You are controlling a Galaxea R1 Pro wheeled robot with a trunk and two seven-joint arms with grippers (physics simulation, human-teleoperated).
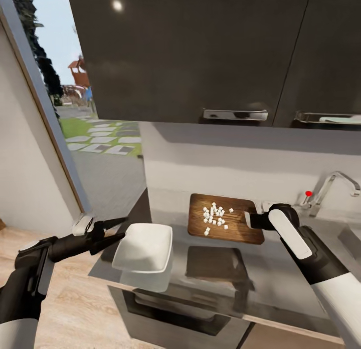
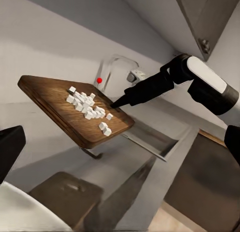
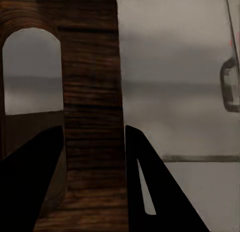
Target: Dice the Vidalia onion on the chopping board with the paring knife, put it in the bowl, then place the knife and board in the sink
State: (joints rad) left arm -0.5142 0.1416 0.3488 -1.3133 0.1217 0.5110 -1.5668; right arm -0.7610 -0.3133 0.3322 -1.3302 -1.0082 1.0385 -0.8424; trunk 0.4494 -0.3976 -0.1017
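My right gripper [image 1: 249,220] is shut on the slot-handle end of the dark wooden chopping board [image 1: 239,232], holding it in the air above the grey countertop [image 1: 281,284]. A small heap of white diced onion [image 1: 214,216] lies on the board [image 2: 50,95]. The right wrist view shows the board [image 3: 90,92] clamped between the black fingers [image 3: 150,182]. My left gripper [image 1: 123,228] is open beside the left rim of the white squarish bowl [image 1: 145,246], which rests on the counter's front left corner. The sink [image 1: 351,236] shows at the far right. The paring knife is out of view.
The chrome tap [image 1: 331,186] with a red dot stands behind my right arm. Dark upper cabinets [image 1: 200,48] hang close above the counter. Below the counter's front edge is an oven front [image 1: 170,309]. An open doorway to the outside lies at the left.
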